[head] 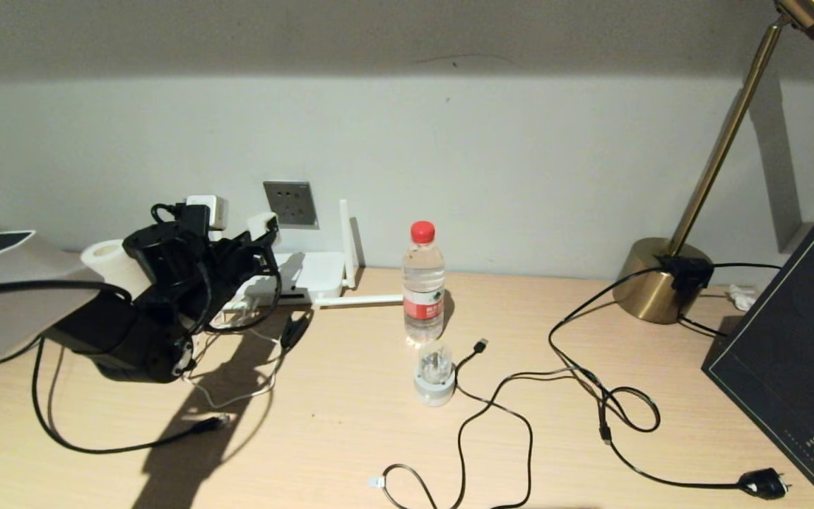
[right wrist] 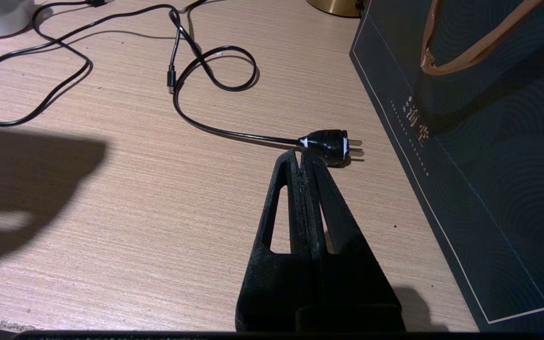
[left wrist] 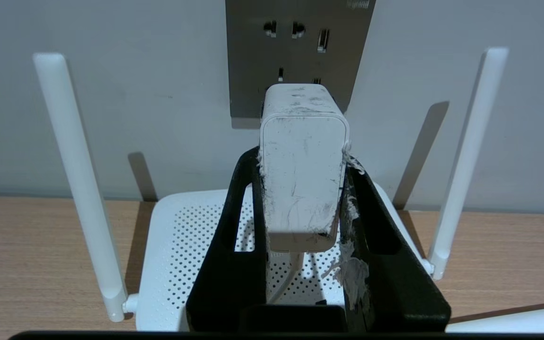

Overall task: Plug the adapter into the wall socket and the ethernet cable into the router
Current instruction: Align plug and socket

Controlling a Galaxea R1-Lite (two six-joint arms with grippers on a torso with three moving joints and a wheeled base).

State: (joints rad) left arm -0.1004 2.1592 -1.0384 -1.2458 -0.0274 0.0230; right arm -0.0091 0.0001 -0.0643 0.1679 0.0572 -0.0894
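My left gripper (left wrist: 302,158) is shut on the adapter (left wrist: 300,179), a scuffed white box held by its sides, with its thin white cord hanging down behind. The adapter's far end points at the lower holes of the grey wall socket (left wrist: 253,56) and its prongs are hidden. In the head view the adapter (head: 263,225) is just left of and below the wall socket (head: 290,203), above the white router (head: 308,276). The ethernet cable (head: 96,447) lies on the desk at the left, its connector (head: 210,423) free. My right gripper (right wrist: 300,156) is shut and empty.
The router's upright antennas (left wrist: 78,179) flank the adapter. A water bottle (head: 422,283), a round white-and-clear jar-like thing, a black USB cable (head: 481,345) and a brass lamp base (head: 661,290) stand on the desk. The lamp plug (right wrist: 331,144) lies beside a dark bag (right wrist: 489,165).
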